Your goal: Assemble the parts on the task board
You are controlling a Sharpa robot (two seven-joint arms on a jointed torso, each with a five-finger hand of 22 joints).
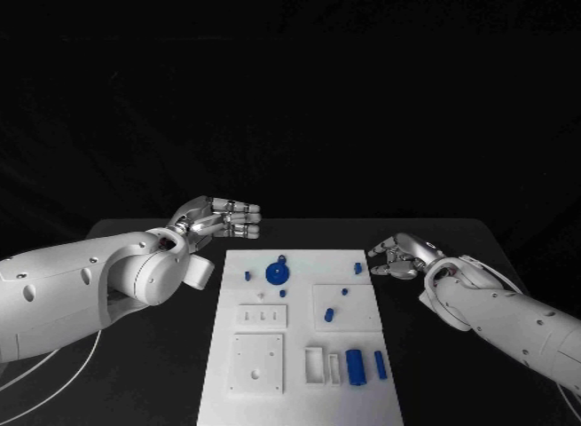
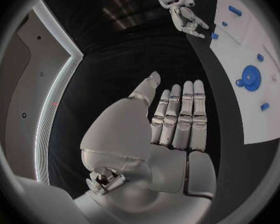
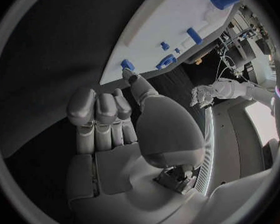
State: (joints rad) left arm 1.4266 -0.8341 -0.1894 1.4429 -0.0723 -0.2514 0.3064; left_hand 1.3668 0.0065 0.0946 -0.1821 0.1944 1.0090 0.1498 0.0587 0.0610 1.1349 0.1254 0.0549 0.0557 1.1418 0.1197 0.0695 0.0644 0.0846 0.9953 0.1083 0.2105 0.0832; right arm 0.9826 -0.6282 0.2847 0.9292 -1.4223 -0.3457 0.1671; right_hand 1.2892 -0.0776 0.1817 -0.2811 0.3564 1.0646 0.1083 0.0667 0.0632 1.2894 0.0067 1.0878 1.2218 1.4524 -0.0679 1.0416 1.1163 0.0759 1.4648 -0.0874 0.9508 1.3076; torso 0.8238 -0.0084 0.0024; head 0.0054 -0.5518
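Note:
The white task board (image 1: pixel 303 390) lies lengthwise in the middle of the black table. On its far part sits a round blue disc (image 1: pixel 278 271) with small blue pieces (image 1: pixel 248 276) around it. Two blue cylinders (image 1: pixel 354 366) lie side by side near the front right. My left hand (image 1: pixel 220 219) hovers beyond the board's far left corner; in the left wrist view its fingers (image 2: pixel 177 119) are stretched out and hold nothing. My right hand (image 1: pixel 399 256) hangs just off the board's right edge by a small blue piece (image 1: pixel 358 266), fingers loosely bent and empty (image 3: pixel 109 129).
White blocks with holes (image 1: pixel 258 362) and a white slotted holder (image 1: pixel 319 364) stand on the board's near half. Bare black table (image 1: pixel 443 240) runs along both sides of the board. A black curtain closes the back.

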